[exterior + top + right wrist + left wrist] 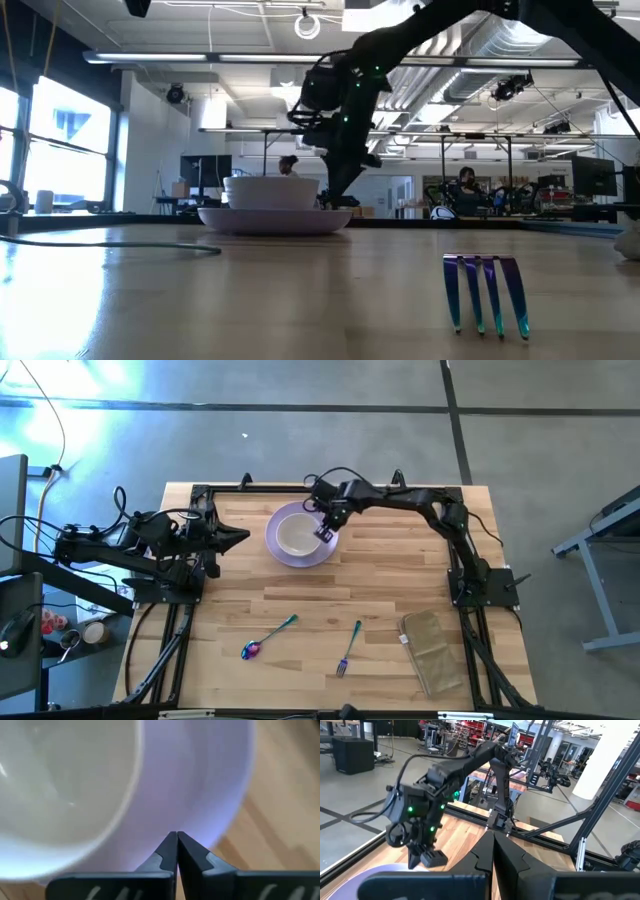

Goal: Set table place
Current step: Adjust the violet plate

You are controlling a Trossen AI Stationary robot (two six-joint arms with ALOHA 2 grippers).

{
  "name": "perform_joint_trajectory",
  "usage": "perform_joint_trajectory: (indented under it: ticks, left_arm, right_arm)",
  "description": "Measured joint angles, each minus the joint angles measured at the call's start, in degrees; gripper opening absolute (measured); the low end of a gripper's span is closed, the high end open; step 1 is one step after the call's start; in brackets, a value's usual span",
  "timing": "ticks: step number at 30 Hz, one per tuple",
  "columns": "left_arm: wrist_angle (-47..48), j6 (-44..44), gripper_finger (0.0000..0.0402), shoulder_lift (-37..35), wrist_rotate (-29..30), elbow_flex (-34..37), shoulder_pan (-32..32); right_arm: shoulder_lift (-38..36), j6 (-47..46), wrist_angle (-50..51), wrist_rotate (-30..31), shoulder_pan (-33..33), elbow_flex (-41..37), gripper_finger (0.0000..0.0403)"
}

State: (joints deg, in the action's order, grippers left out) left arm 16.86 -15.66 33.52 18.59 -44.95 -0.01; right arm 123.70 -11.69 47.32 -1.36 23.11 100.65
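Observation:
A cream bowl (297,535) stands in a round lavender plate (300,556) at the table's far middle; both also show in the low view, bowl (268,190) and plate (275,219). My right gripper (323,532) is shut and points down over the plate's right part, just beside the bowl (65,780). My left gripper (243,538) is shut and empty, waiting left of the plate. A teal-handled fork (349,650) and an iridescent spoon (266,638) lie flat near the table's near edge. My right gripper's shut fingertips (176,840) stand from above over the plate's inner surface (200,795), right of the bowl's wall. Whether they touch the plate, I cannot tell.
A tan folded cloth (432,650) lies at the near right. The fork's tines (487,290) show close in the low view. Black frame rails run along the table's edges (190,610). Bare wood lies between the plate and the cutlery.

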Motion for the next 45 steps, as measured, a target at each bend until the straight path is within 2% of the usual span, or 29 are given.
perform_joint_trajectory:
  ticks: [6, 14, 45]
  left_arm:
    - [0.0, -0.07, 0.0001, 0.0, 0.0, 0.0, 0.0]
    - [-0.02, -0.07, 0.0001, 0.0, 0.02, 0.0, 0.0]
    - [0.03, -0.09, 0.0001, 0.0, 0.07, 0.0, 0.0]
  right_arm:
    - [0.0, -1.34, -4.3, -0.8, 0.11, -4.12, 0.0]
    - [-0.02, -1.95, -4.19, 0.94, 0.64, -5.94, 0.0]
    - [-1.78, 0.42, 12.06, 9.85, 2.78, -5.91, 0.0]
